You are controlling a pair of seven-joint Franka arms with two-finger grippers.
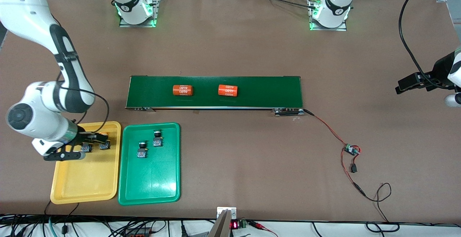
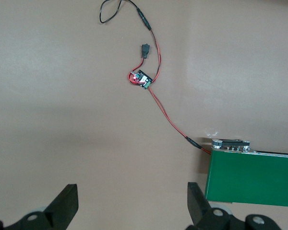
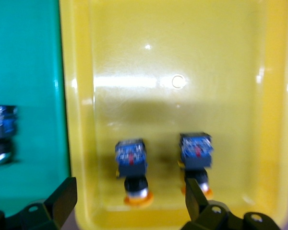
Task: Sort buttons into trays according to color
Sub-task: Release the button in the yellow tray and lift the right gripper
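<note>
the right gripper point(image 1: 94, 138) hangs low over the yellow tray point(image 1: 85, 179), at the end of that tray farther from the front camera, with its fingers spread and nothing between them; in the right wrist view the two dark fingers point(image 3: 61, 200) stand wide apart with both yellow-capped buttons point(image 3: 132, 165) lying flat on the tray floor, one between them and the other by the right finger's tip. the two buttons sit side by side, apart from each other, caps pointing the same way, which reads as placed rather than dropped. the two green-capped buttons point(image 1: 157, 138) lie in the green tray point(image 1: 149, 190) just beside, also toward the end farther from the camera, so each colour seems to be in its matching tray and the sort looks finished. whether a finger tip touches the nearer button is hard to tell from the blurred wrist view. the left gripper point(image 2: 132, 203) waits off at the left arm's end of the table, fingers released and empty, over bare table near the end of the dark green belt point(image 1: 216, 92) and its red wire point(image 1: 329, 129). two orange cylinders point(image 1: 182, 90) rest on the belt and are no part of the sort.
</note>
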